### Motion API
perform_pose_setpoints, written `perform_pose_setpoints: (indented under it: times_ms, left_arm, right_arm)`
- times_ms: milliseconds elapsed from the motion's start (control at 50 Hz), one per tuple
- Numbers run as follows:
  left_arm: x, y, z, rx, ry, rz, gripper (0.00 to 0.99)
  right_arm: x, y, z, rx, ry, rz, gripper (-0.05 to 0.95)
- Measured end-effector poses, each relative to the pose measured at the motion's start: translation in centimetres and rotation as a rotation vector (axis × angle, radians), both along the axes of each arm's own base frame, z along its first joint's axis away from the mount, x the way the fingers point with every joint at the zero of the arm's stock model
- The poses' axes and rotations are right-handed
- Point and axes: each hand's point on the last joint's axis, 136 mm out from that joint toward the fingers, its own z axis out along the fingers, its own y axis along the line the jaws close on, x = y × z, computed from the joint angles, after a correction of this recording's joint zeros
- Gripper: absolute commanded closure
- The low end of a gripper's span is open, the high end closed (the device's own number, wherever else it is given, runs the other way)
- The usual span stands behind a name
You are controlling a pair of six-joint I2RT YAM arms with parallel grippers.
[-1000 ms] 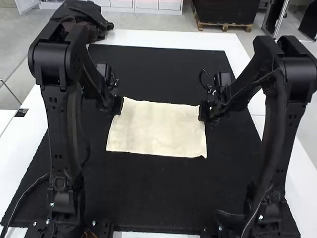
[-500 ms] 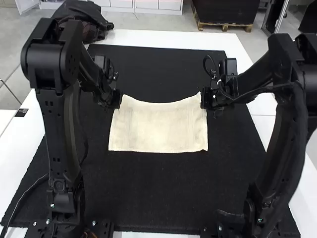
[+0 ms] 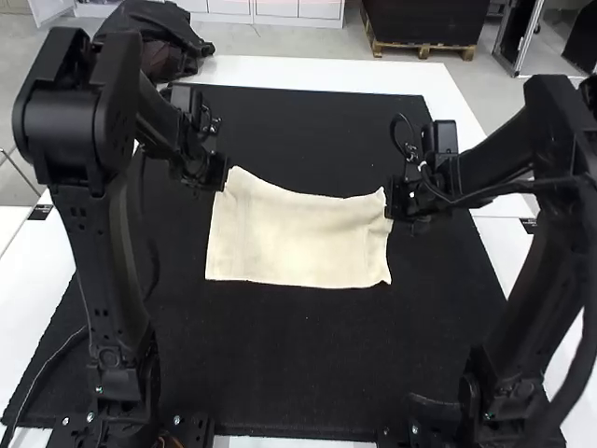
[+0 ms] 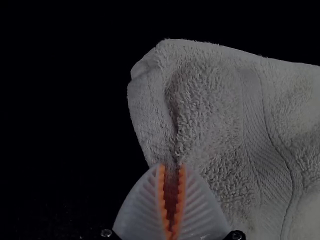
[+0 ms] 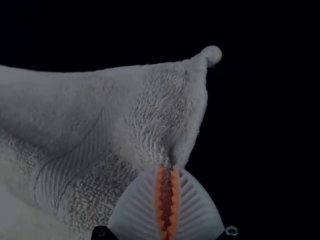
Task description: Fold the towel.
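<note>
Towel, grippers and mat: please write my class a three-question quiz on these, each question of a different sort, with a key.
1. True or false: the left gripper and the right gripper both pinch the towel.
2. The mat beneath is: a) white; b) black; c) orange.
3. Fill in one word, "sags" or "rises": between the grippers, the towel's far edge ____.

Key: 1 true; 2 b; 3 sags.
</note>
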Motion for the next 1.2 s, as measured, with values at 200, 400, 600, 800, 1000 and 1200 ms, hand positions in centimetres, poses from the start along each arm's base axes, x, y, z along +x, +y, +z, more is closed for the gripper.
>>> perform_pose_setpoints:
  times_ms: [200, 400, 600, 800, 1000, 1200]
  left_arm:
    - [-2.2, -0.1, -0.6, -0.01, 0.024, -0.007, 0.969]
    - [-3.7, 0.4, -1.0, -0.018, 0.043, 0.006, 0.969]
    - [-4.6, 0.4, -0.4, -0.02, 0.035, 0.005, 0.969]
    - [-5.5, 0.4, -0.4, -0.02, 0.04, 0.005, 0.969]
    - [-6.7, 0.3, -0.5, -0.02, 0.045, 0.005, 0.969]
    - [-8.0, 0.4, -0.8, -0.02, 0.054, 0.009, 0.969]
  right_arm:
    - [-1.4, -0.7, 0.4, 0.007, 0.001, -0.001, 0.92]
    - [-2.8, -0.5, 0.3, 0.022, 0.02, 0.022, 0.92]
    - [-3.9, -0.4, -0.4, 0.026, 0.053, 0.032, 0.92]
    - [-5.3, -0.4, -1.5, 0.02, 0.089, 0.047, 0.92]
    - [-6.2, -0.4, -1.4, 0.02, 0.091, 0.056, 0.92]
    - [-6.8, -0.4, -1.2, 0.019, 0.094, 0.068, 0.92]
